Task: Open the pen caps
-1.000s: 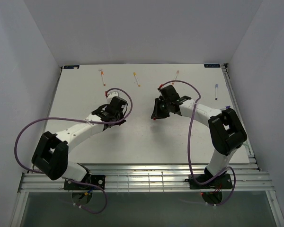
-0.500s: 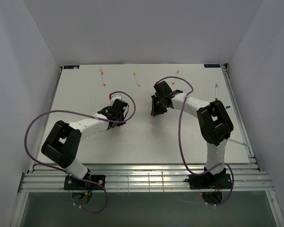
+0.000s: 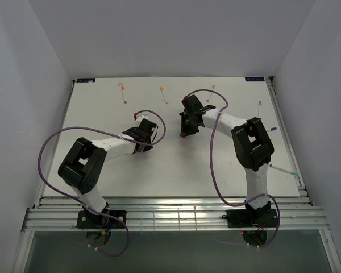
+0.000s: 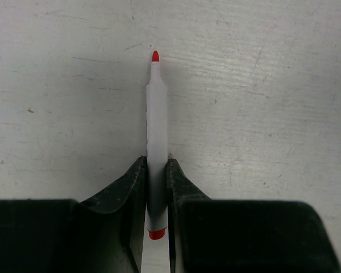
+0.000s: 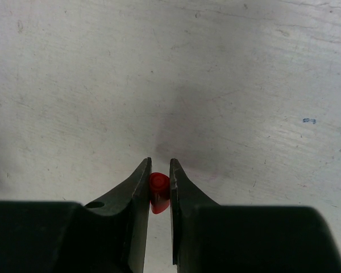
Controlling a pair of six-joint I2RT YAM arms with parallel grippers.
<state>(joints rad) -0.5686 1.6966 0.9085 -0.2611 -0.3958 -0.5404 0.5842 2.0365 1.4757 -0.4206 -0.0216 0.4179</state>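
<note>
Fingers [image 5: 137,190] of the right claw [image 5: 159,165] are pinching the red pen cap [image 5: 158,189], nearly closed on it, over the white surface [image 5: 244,85]. The left claw [image 4: 157,162] is clamping the white pen barrel [image 4: 157,119] between narrowly parted fingers, its red nib [image 4: 155,56] bared and pointing away. Both claws are sitting apart near mid-surface.

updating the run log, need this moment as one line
left gripper: shut on thin white-barrelled marker pen, red tip bare | right gripper: shut on small red plastic pen cap | cap: off the pen
</note>
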